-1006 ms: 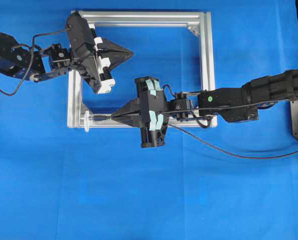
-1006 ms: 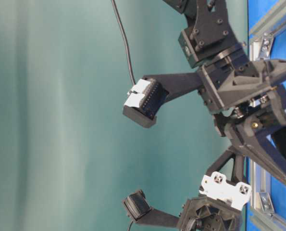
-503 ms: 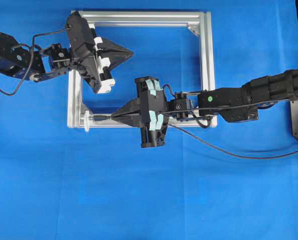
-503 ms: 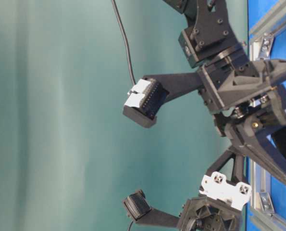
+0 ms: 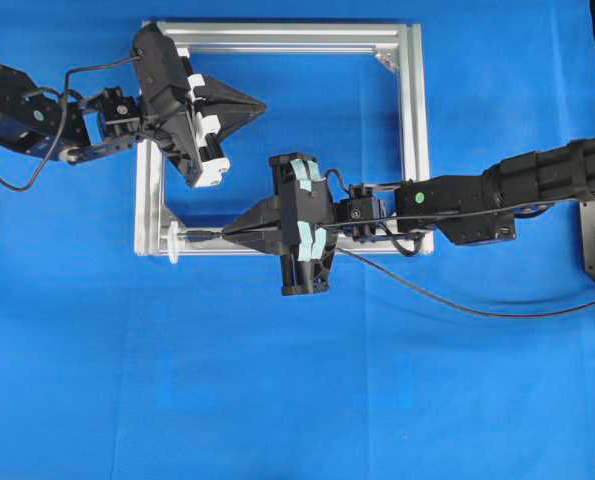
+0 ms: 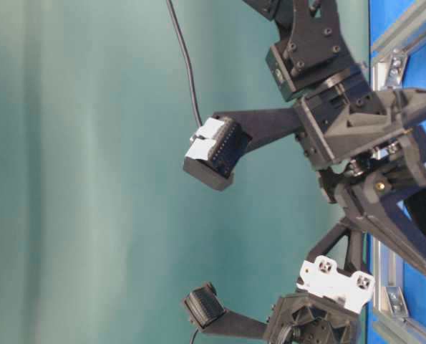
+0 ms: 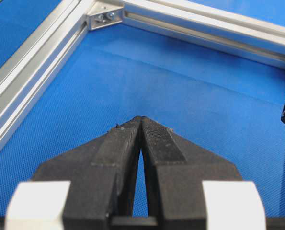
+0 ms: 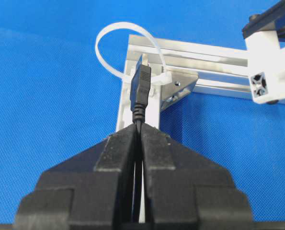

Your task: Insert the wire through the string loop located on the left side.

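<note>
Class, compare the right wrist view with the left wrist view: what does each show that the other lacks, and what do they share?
Only the right wrist view shows the wire, pinched in the shut right gripper, its plug pointing at the string loop on the frame's corner. Only the left wrist view shows the left gripper's fingertips, shut on nothing, over bare cloth inside the frame. Both show the aluminium frame and blue cloth.

Black arm hardware (image 6: 327, 107) crowds the right of the frame against a teal backdrop (image 6: 76, 172); silver frame (image 6: 402, 32) edges the far right.
</note>
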